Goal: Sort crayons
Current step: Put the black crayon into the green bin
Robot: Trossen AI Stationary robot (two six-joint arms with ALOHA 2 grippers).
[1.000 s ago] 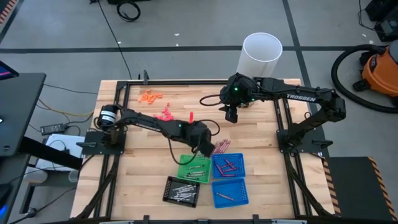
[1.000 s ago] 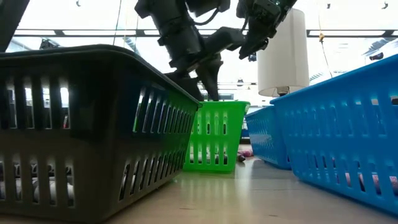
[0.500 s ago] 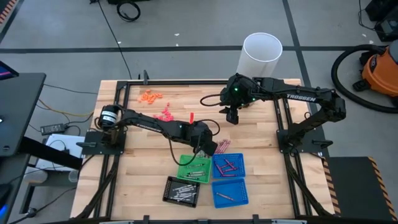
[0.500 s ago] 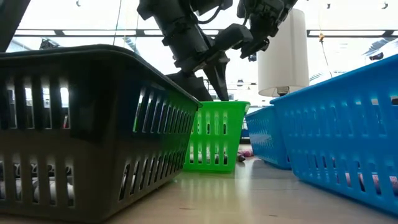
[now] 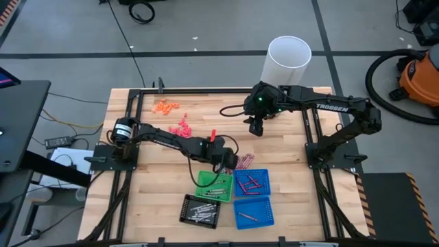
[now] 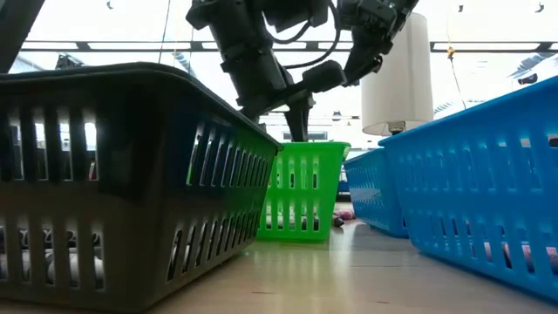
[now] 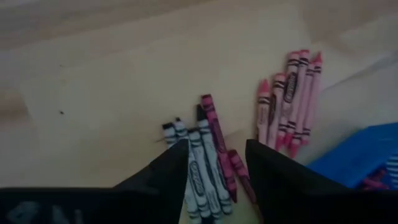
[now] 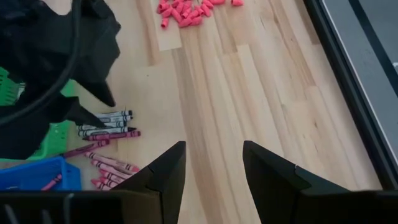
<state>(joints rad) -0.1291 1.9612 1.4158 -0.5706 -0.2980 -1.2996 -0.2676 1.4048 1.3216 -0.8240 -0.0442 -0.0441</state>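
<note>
Loose crayons lie flat on the wooden table, just beyond the trays. In the left wrist view they show as grey-white sticks, two maroon ones and a pink bunch. My left gripper points steeply down over the grey-white and maroon ones. It is open, with a finger on either side of them and nothing held. It shows in the high view beside the green tray. My right gripper hangs open, high over the table's far middle.
A black tray holds grey crayons, the farther blue tray maroon ones, and the nearer blue tray a single pinkish one. All three sit at the near middle. Orange bits and coral bits lie at the far left. A white cylinder stands beyond the far edge.
My left gripper has rolled about its own axis. It has shifted slightly from over the green tray's far corner toward the loose crayons, sinking a little. My right arm has kept still.
</note>
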